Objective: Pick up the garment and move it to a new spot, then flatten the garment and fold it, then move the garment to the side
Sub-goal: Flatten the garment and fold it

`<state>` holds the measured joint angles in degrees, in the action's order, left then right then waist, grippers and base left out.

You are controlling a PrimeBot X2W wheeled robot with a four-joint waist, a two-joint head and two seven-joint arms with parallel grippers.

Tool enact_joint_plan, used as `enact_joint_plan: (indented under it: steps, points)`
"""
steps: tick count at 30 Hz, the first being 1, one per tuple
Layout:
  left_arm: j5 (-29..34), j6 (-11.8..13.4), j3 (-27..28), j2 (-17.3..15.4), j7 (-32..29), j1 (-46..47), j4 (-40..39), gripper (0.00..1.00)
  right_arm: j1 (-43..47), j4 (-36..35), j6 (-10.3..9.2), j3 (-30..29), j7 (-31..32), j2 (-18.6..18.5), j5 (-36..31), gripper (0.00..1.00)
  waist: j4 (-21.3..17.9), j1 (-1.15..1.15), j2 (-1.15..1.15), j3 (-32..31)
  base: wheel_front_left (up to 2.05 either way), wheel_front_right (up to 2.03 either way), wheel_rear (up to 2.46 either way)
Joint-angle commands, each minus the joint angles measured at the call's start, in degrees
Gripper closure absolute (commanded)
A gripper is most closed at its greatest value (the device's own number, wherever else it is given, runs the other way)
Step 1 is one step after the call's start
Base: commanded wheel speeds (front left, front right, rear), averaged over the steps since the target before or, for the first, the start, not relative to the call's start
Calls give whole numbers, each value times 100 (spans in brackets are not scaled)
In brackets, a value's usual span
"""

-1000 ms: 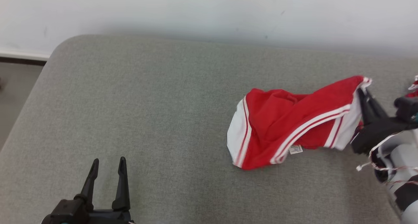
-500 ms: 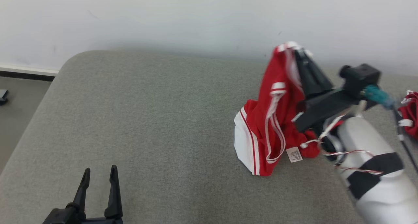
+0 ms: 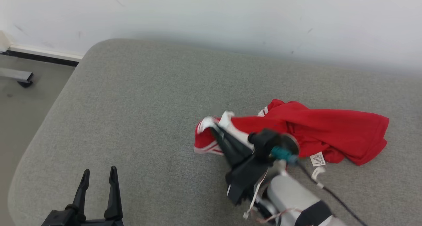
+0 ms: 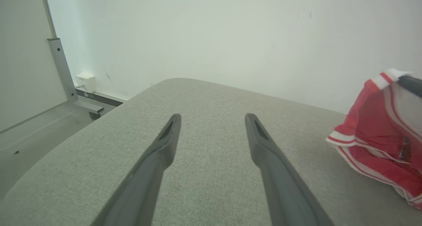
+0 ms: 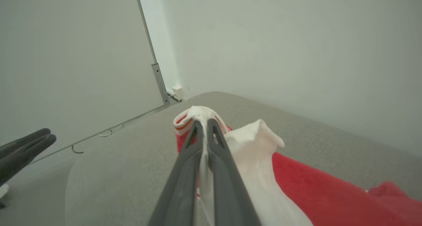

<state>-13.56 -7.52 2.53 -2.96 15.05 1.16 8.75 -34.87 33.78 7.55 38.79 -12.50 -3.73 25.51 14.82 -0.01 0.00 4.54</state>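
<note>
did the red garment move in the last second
Yes. The right gripper carried the red garment's held end leftward, toward the grey cushion's rounded left corner.

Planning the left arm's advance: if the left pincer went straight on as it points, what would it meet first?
Likely the bare grey cushion, though depth is unclear; the red garment lies right of that line.

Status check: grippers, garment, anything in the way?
Status: right gripper, jaws shut on garment at its white hem; left gripper, jaws open, empty. The garment lies crumpled on the grey cushion, not yet folded. Nothing seen in the way.
</note>
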Motion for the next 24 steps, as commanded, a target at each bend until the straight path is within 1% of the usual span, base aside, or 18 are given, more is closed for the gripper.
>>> enact_joint_plan:
  steps: [1,4,7,10,11,12,15,19,21,24]
  points:
    - [-39,7,-11,8,17,39,10,0,131,113,-15,291,-59,61,-66,100,89,1,0,112,0,0,0]
    - [-70,7,-40,6,17,79,23,0,212,243,-15,542,-106,71,-32,100,119,1,0,155,0,0,0]
    - [-112,25,-90,8,17,124,33,0,356,200,-15,1090,-152,87,250,100,143,1,0,196,0,0,0]
    - [-139,42,-127,9,17,146,50,0,398,224,-15,1467,-178,80,460,100,134,1,0,217,0,0,0]
    - [-140,50,-128,8,17,147,61,0,379,238,-15,1544,-187,81,509,60,117,1,0,218,0,0,0]
    - [-141,63,-130,8,17,155,71,0,351,247,-15,1595,-207,84,563,0,97,1,0,219,0,0,0]
    - [-133,82,-110,8,17,154,76,0,186,305,-15,1561,-233,83,627,0,4,1,0,193,0,0,0]
    - [-81,90,-43,8,17,77,58,0,60,344,-15,1171,-269,84,591,0,-170,1,0,99,0,0,0]
    - [-58,91,-8,9,17,14,38,0,13,223,-15,785,-273,53,465,0,-272,1,0,47,0,0,0]
    - [-11,91,46,9,17,-22,-4,0,200,-50,-15,154,-270,-179,234,0,-436,1,0,-14,0,0,0]
